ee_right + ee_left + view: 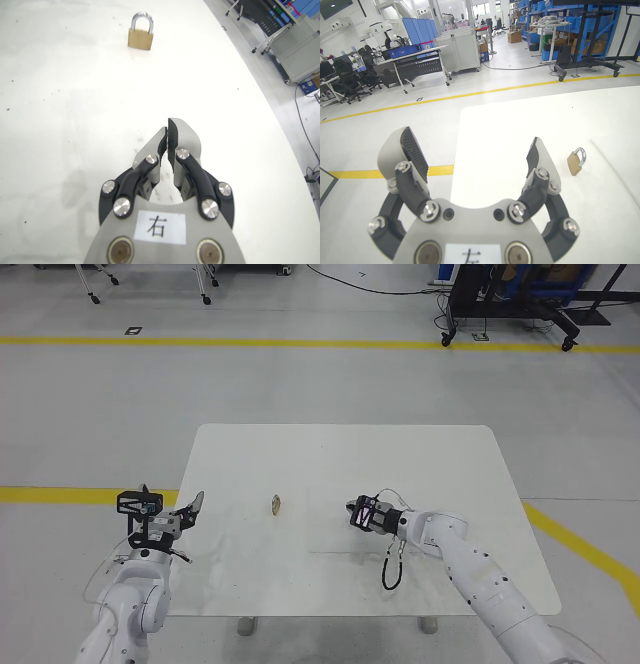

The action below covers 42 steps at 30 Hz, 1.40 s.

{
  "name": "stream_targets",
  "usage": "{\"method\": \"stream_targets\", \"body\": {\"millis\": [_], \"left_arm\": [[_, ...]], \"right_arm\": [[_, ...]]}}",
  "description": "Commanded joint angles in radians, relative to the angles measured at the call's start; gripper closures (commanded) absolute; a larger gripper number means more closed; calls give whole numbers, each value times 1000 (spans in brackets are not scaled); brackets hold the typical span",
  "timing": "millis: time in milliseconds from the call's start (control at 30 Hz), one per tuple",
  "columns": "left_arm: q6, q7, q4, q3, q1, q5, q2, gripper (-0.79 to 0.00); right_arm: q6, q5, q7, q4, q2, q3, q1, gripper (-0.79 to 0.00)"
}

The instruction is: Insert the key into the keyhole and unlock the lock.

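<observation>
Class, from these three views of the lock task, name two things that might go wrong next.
1. The brass padlock rests loose on the white table, held by neither gripper. The open left gripper is apart from it, so a push may slide it.
2. The right gripper is shut, fingers meeting at the tips. If it holds the key, little can protrude for inserting.

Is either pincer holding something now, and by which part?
Left pincer is open and empty. Right pincer is shut, with nothing visible in it.

place: industrial robotics lab | cues — blue storage racks [532, 15], yellow floor line [480, 93], workbench [415, 53]
</observation>
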Motion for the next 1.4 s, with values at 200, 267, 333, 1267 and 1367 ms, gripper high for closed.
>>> {"method": "stream_targets", "body": {"millis": [200, 267, 333, 1267, 1367], "left_arm": [[0, 0, 0, 0, 0, 0, 0, -785], [0, 0, 0, 0, 0, 0, 0, -785], [0, 0, 0, 0, 0, 0, 0, -785], [-253, -417, 84, 229, -209, -1015, -46, -717], [-252, -577, 145, 276, -289, -1139, -50, -785]], "right_arm": [[-62, 233, -194, -113, 20, 121, -107, 0], [-77, 296, -228, -129, 22, 141, -131, 0], [-110, 381, -254, -135, 23, 154, -150, 0], [-149, 440, -269, -131, 23, 162, -155, 0], [-149, 440, -269, -131, 23, 162, -155, 0]]}}
